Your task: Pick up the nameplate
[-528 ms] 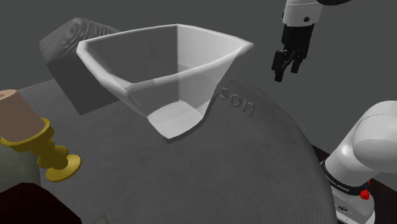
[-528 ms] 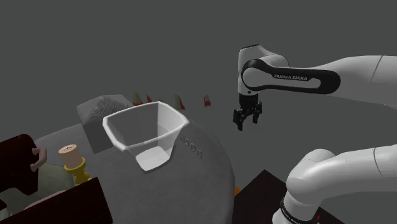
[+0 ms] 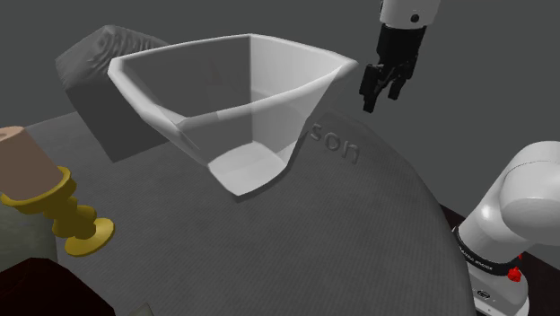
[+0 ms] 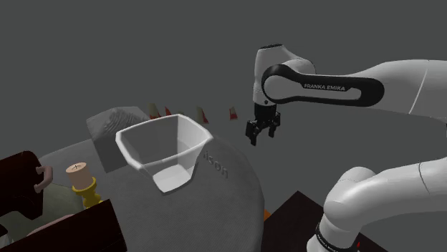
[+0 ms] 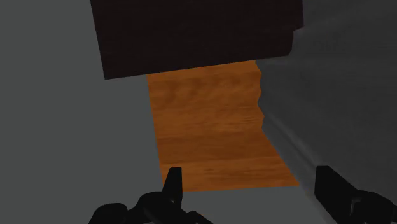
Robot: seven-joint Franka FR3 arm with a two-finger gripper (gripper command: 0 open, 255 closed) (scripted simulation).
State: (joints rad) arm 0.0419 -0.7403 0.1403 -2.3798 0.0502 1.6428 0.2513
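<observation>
Item: nameplate [image 3: 341,215]. A broad grey textured slab with a rounded edge and raised letters reading "son" [image 3: 335,146]. In the shoulder view it lies flat across the middle. In the second exterior view [image 4: 222,187] it sits at lower centre.

Item: gripper [image 3: 380,97]. All black, fingers parted, holding nothing. It hangs in the air off to the right of the basin's right corner, close to the slab's far edge and touching neither. In the second exterior view [image 4: 260,136] it is to the basin's right. In the wrist view [image 5: 251,191] its fingers stand well apart over an orange wooden floor [image 5: 210,127], with a dark brown block [image 5: 191,32] ahead.

Item: white basin [image 3: 301,99]. Four flaring walls, standing upright on the nameplate and covering the lettering's start.

Item: grey rough block [image 3: 99,63], behind the basin.

Item: golden candlestick [image 3: 67,215] with a tan top, at the shoulder view's left.
</observation>
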